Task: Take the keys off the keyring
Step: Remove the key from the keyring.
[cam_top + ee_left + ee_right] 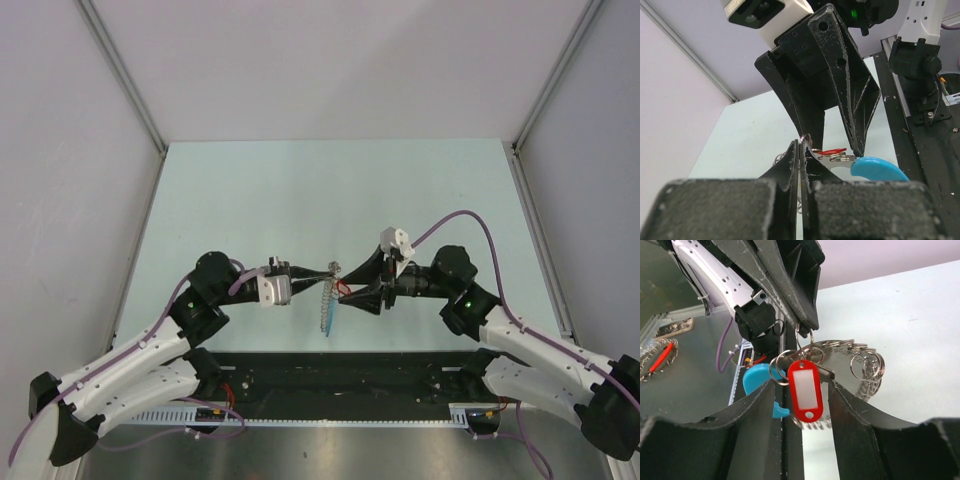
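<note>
Much of the keyring [860, 360] hides behind the pinch of your left gripper [800, 147] — right gripper [802, 382] spread around the red key tag [805, 395], both in mid-air well inside the table [250, 190] edges.

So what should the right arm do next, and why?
Probably close the right jaws on the red tag: it hangs between them, not yet gripped, while the shut left jaws hold the keyring up.

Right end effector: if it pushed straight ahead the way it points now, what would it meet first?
Likely the red key tag hanging between the right end effector's open fingers, then the left end effector pinching the keyring just beyond. Depth is hard to judge.
</note>
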Tool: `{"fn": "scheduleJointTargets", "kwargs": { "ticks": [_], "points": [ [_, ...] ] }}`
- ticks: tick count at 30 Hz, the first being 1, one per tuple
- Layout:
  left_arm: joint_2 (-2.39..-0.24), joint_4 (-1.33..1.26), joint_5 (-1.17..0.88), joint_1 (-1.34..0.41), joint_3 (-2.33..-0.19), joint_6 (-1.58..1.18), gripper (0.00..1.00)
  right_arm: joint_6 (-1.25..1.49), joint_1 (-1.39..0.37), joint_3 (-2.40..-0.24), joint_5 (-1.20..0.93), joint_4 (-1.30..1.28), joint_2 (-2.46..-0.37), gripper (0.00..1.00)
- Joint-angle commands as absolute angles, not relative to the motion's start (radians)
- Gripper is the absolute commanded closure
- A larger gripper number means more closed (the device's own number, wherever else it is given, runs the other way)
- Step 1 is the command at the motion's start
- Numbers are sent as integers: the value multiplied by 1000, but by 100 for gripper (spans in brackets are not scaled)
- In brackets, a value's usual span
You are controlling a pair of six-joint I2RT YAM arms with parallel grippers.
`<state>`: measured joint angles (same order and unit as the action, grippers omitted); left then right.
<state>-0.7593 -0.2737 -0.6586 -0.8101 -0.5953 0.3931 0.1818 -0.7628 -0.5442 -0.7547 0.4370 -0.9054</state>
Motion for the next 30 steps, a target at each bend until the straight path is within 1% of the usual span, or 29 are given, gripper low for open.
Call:
{"fn": "scheduleJointTargets", "kwargs": {
  "ticks": [1,9,14,18,21,22,24,25,27,30],
  "points": [
    [-755,-304,-675,-805,-650,422,100,107,-775,-548,-707,387,-873,49],
    [-768,-287,-698,-805,-660,434,100,74,-784,-543,-690,344,-873,47],
    [-781,-305,-716,-805,-660,420,100,94,-793,-541,-692,420,-897,46],
    [-782,-316,-721,-805,-655,407,100,109,-796,-541,-686,465,-920,49],
    [-778,-321,-718,-805,-649,407,100,109,-801,-543,-684,491,-931,60],
    [-778,-319,-715,-805,-647,407,100,109,-801,-543,-675,489,-927,69],
    [-776,-310,-700,-805,-649,417,100,101,-801,-543,-644,477,-914,80],
    [-776,-302,-687,-805,-650,419,100,97,-802,-543,-632,456,-898,90],
    [-784,-275,-655,-805,-657,411,100,92,-801,-542,-588,431,-878,100],
    [-799,-245,-658,-805,-667,431,100,86,-798,-543,-575,403,-839,100]
  ]
}}
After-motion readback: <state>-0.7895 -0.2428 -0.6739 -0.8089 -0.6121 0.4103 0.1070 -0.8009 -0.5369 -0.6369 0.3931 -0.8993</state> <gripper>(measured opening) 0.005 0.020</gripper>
